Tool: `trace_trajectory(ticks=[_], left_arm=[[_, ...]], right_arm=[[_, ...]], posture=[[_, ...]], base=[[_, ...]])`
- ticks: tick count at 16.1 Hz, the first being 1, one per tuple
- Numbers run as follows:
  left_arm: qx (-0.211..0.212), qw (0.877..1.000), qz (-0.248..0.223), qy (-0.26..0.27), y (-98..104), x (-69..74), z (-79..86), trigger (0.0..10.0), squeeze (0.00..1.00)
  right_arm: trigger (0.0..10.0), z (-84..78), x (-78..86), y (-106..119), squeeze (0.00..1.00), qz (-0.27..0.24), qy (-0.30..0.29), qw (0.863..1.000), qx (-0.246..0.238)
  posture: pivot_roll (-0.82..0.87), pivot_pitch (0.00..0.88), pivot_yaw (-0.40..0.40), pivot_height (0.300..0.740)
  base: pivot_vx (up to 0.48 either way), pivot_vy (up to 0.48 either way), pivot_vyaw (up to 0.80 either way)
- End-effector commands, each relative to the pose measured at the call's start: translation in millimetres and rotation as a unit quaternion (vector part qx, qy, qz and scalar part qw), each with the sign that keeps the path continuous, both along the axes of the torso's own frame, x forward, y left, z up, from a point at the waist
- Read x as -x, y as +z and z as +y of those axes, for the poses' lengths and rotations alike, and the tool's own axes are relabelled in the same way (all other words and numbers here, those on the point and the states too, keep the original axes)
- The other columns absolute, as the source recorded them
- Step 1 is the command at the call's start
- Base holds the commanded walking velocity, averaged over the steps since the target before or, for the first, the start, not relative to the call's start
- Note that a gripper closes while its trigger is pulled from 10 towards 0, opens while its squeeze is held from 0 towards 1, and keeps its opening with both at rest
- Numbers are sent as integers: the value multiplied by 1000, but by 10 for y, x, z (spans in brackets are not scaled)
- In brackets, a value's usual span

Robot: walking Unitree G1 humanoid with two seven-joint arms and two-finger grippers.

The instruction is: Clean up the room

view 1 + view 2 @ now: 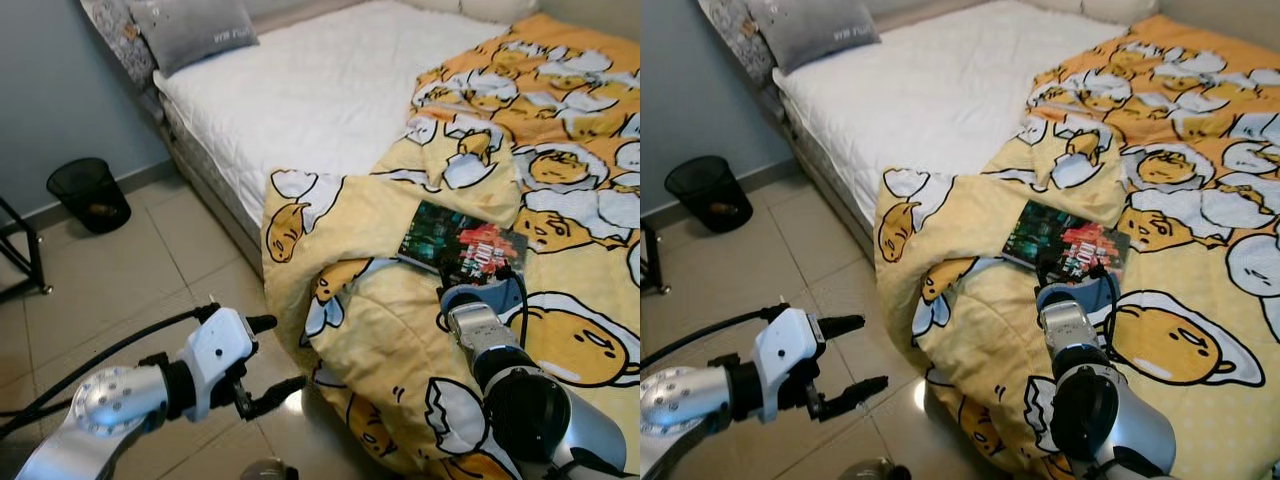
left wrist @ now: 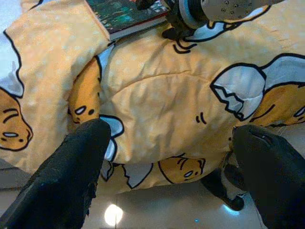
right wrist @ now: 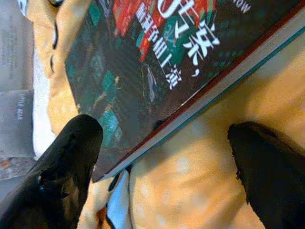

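From the head view, the book (image 1: 462, 246) lies flat on the rumpled yellow duvet (image 1: 380, 330), right gripper (image 1: 482, 277) at its near edge. Its wrist view shows fingers (image 3: 62, 176) spread wide; book looks stiff and thin, best pinched at that edge. Left gripper (image 1: 268, 362) hangs open over the floor.

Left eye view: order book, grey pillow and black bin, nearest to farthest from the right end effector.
1. Book, on the yellow blanket at the right end effector.
2. Grey pillow, at the bed's head.
3. Black bin, on the floor, left; close to the pillow's rank.
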State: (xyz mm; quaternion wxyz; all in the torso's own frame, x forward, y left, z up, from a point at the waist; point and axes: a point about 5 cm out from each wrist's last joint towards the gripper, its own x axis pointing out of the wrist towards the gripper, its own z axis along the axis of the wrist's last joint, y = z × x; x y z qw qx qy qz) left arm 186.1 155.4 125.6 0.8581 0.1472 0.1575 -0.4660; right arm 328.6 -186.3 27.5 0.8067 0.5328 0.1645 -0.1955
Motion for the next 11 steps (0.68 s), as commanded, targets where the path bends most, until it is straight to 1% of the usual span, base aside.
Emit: trace_trajectory(ticks=[1,3,5,7,8,10,11], left_arm=[[5,1000,-6,12,50,18,2,10000,980],[13,1000,-12,25,74,20,-13,10000,980],[22,999,-21,39,122,30,-18,10000,984],[23,999,-24,43,136,27,-12,10000,980],[24,998,-25,45,142,26,-11,10000,984],[25,998,-24,47,146,42,-18,10000,984],[24,998,-23,46,143,53,-22,10000,984]], right_arm=[[10000,70,67,-94,0,19,2,1000,-13],[10000,50,38,-54,0,3,-17,999,-27],[10000,-48,-87,131,0,-57,-69,994,-63],[10000,-128,-172,272,0,-96,-95,988,-77],[10000,-154,-211,339,0,-114,-101,985,-83],[10000,-158,-240,384,0,-123,-101,984,-84],[5137,-153,-248,392,0,-122,-100,984,-84]], posture=[[275,153,98,740],[287,165,94,740],[292,164,89,740],[291,155,83,740],[291,150,78,740],[289,140,75,740],[289,138,75,740]], base=[[0,0,0],[0,0,0],[0,0,0],[0,0,0],[0,0,0],[0,0,0],[0,0,0]])
